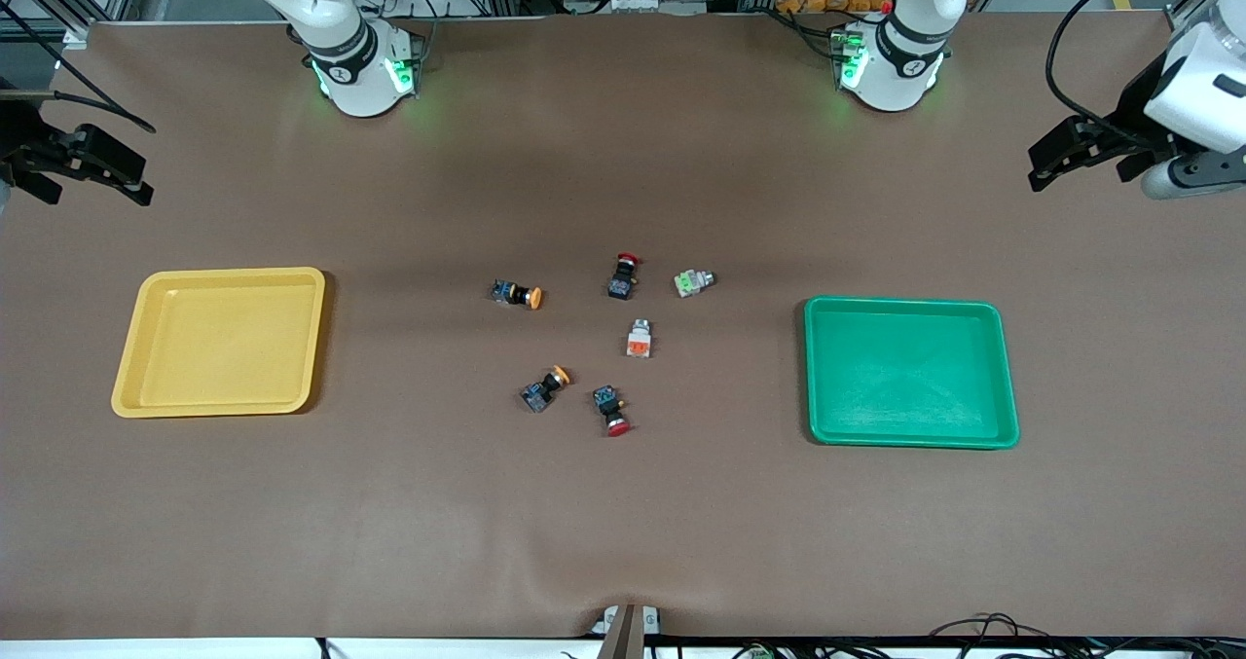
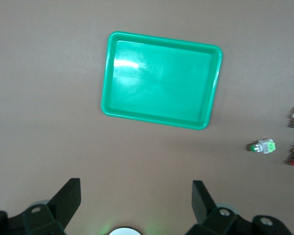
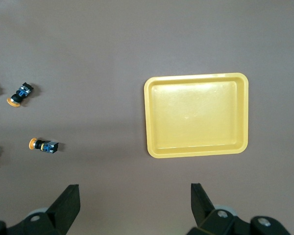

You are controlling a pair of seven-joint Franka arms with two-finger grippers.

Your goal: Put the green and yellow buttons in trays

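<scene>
While both arms wait high at the table's ends, nothing has been picked up, and the layout reads like this:

Left gripper: point(image 2: 134, 205) fingers spread wide, empty, hanging over bare table at the left arm's end, farther from the front camera than the green tray; parked there it leaves the middle free.

Right gripper: point(image 3: 134, 205) fingers likewise apart and empty, over bare table at the right arm's end, looking down on the yellow tray.

Green tray: point(image 1: 1007, 386) flat on the table toward the left arm's end, nothing in it; judged to be the drop spot for that arm.

Yellow tray: point(image 1: 131, 367) flat toward the right arm's end, also holding nothing.

Yellow buttons: one point(image 1: 517, 294) lies on its side toward the yellow tray's side of the cluster; the other point(image 1: 544, 388) lies nearer the front camera. Both sit well apart from either tray.

Green button: point(image 1: 693, 282) white body, lying at the cluster's edge toward the green tray, so the left arm looks the better reach.

Orange-faced button: point(image 1: 639, 338) white body, in the middle of the cluster.

Red buttons: one point(image 1: 623, 275) just beside the green button, one point(image 1: 611, 410) beside the nearer yellow button; both are distractors, close enough to crowd a grasp.

Progress: every button is on the table, so sorting is not yet begun.
</scene>
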